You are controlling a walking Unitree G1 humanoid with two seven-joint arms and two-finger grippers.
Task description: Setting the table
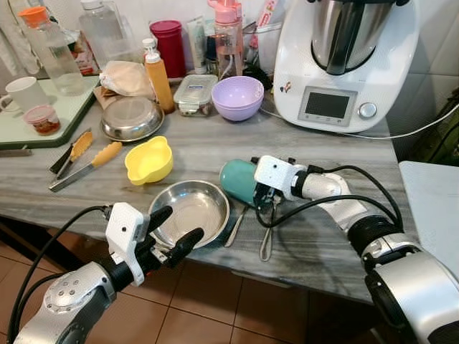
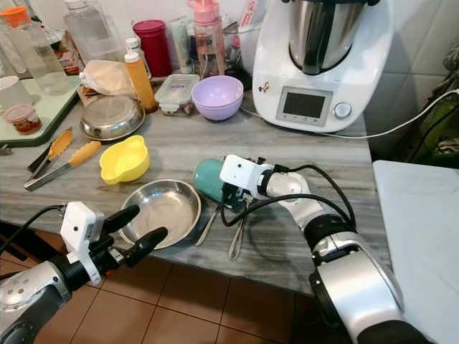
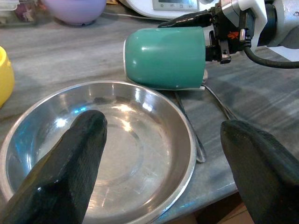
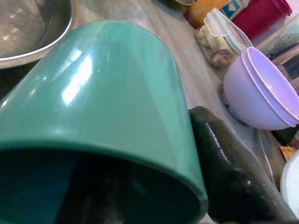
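The green cup (image 1: 239,180) lies on its side on the grey countertop (image 1: 315,236), base toward the steel plate (image 1: 188,211) and mouth toward the right gripper (image 1: 259,192); the right gripper is clenched on the cup at its rim, with one black finger (image 4: 229,172) pressed along the outside wall and the other seeming to sit inside the mouth, though that part is dark; the cup's base sits just beside the plate's rim, and in the left wrist view the two look close to touching, though I cannot tell whether they do. A spoon (image 1: 267,233) and a second utensil (image 1: 237,226) lie on the counter under and just beside the right gripper, near the plate's right edge.

The left gripper (image 1: 172,233) hovers at the near edge of the counter with its fingers spread apart, grasping nothing; its fingertips (image 3: 79,154) frame the plate's near rim from above.

Behind the plate sits a yellow bowl (image 1: 149,160); farther back stand a lilac bowl (image 1: 237,97), a steel dish (image 1: 132,118) and a white kitchen machine (image 1: 344,61); tongs (image 1: 86,163) lie to the left.
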